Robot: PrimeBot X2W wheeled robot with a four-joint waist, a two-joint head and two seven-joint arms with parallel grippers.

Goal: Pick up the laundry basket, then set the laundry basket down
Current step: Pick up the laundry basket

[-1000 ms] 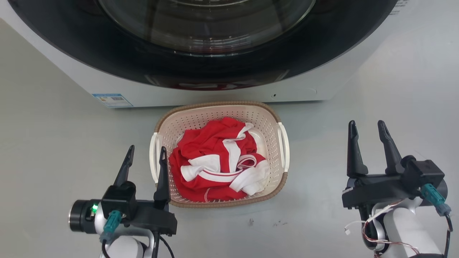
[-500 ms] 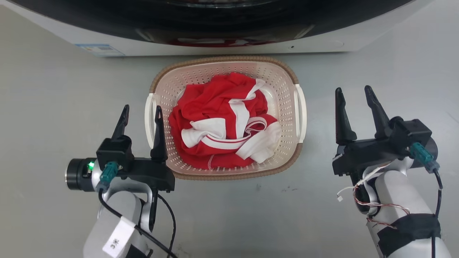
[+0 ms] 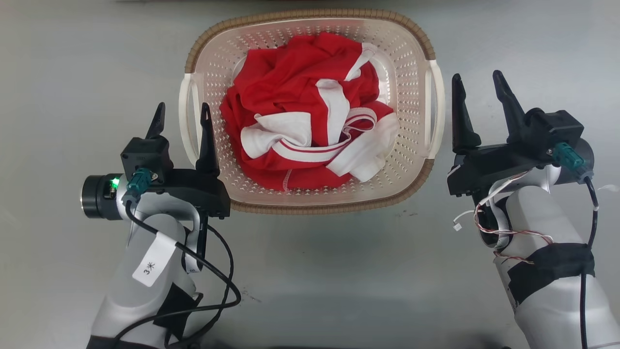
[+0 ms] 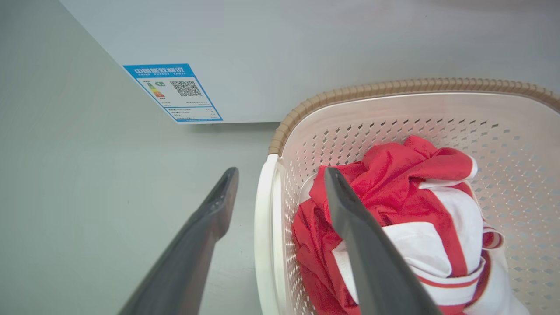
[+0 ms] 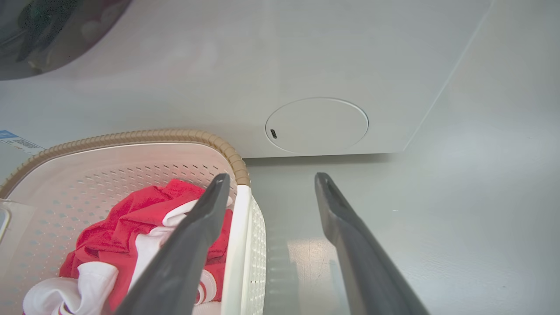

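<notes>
here, on the left, the left gripper [image 3: 180, 112] is spread open and grasps nothing. its outer finger stands over the grey floor [image 3: 72, 72] and its inner finger over the inside of the laundry basket [image 3: 310, 14], so the white left handle [image 3: 184, 97] lies in the gap between them, as the left wrist view confirms. the laundry basket sits on the floor between the two grippers, its far rim just before the white front of the washing machine [image 4: 306, 39], which carries a blue label [image 4: 173, 92]. a crumpled red and white garment [image 3: 290, 87] fills its middle. on the right, the right gripper [image 3: 477, 80] is also spread wide and empty, its inner finger just beside the white right handle [image 3: 439, 106]; whether it touches the handle cannot be told.
</notes>
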